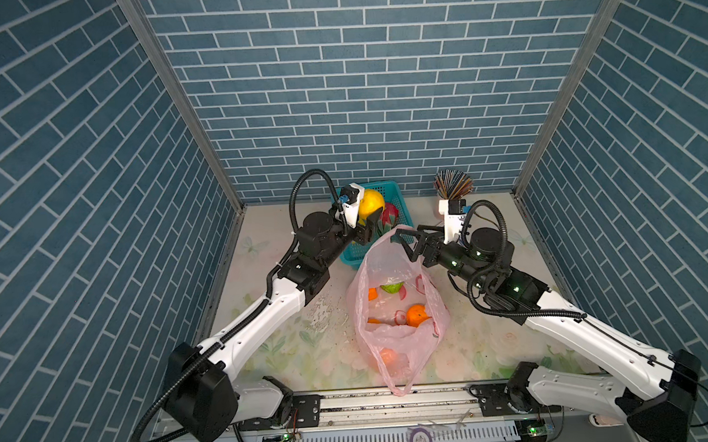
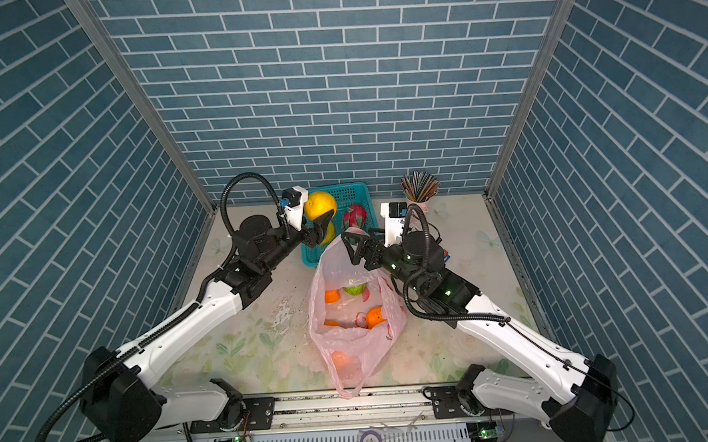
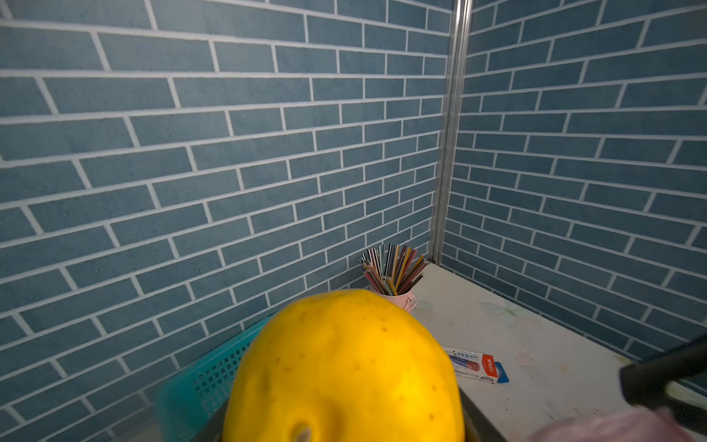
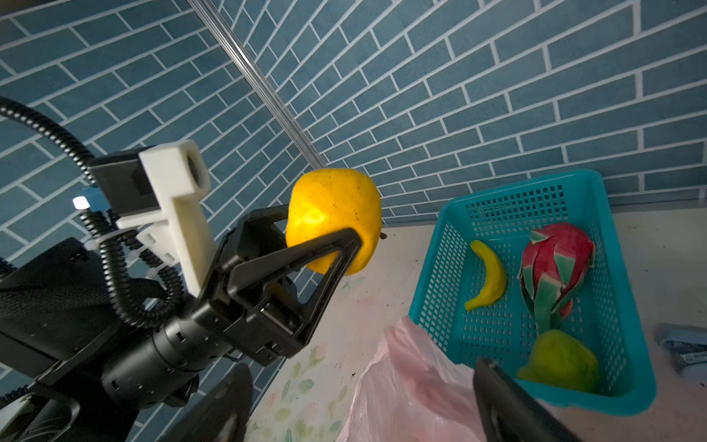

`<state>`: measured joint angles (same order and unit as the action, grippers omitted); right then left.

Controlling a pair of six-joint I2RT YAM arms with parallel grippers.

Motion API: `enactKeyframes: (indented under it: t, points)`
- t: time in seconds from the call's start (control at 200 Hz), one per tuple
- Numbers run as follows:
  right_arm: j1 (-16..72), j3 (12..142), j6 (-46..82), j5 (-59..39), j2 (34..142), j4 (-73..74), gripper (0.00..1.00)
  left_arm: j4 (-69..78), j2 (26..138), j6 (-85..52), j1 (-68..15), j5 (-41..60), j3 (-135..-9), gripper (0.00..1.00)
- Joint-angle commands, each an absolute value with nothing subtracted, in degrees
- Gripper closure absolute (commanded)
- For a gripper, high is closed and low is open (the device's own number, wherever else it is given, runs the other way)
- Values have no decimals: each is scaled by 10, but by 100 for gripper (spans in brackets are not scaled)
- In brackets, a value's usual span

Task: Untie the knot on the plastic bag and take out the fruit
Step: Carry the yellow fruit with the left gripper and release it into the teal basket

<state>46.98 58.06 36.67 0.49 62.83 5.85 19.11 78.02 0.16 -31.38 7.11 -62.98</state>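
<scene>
I have the left end effector (image 4: pixel 336 237) clamped on the yellow fruit (image 4: pixel 333 206), one finger across its near face and the other hidden behind it. It is held clear of the worktop (image 1: pixel 496 339) so it can go down into the teal basket (image 4: pixel 516 183) just beyond the fingertips. Whether it hangs over the basket's rim or just short of it I cannot tell. The dragon fruit (image 4: pixel 554 260), a yellow-green fruit (image 4: pixel 558 363) and the banana (image 4: pixel 489 275) lie in that basket, so I take it as the drop spot. The right end effector (image 1: pixel 406 234) sits at the far lip of the plastic bag (image 1: pixel 396 336), jaws spread wide. The pink film lies between them but is not pinched, as far as I can see. I judge that it is placed there to prop the mouth open. No knot shows and the mouth gapes. Below and on the near side of that end effector, inside the bag, oranges (image 1: pixel 417 314) and a green fruit (image 1: pixel 391 287) wait to come out.
</scene>
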Motion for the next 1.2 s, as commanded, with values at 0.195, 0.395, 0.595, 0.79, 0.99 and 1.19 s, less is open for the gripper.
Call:
enactKeyframes:
  t: [0.195,0.395,0.595,0.79,0.99,1.19]
  points:
    - [464,632,393,11,665,31,10,63,922,-107,-249,83,-769,54]
    - [461,636,397,16,672,17,11,-32,1029,-102,-237,62,-878,56]
    - [459,640,400,13,677,8,11,-127,1142,-80,-233,38,-996,56]
    - [455,637,402,12,675,3,11,-215,1247,-60,-234,3,-1102,57]
    - [455,635,403,11,676,0,10,-293,1340,-49,-234,-21,-1200,57]
    - [455,630,405,10,673,0,10,-325,1393,-44,-233,-51,-1239,57]
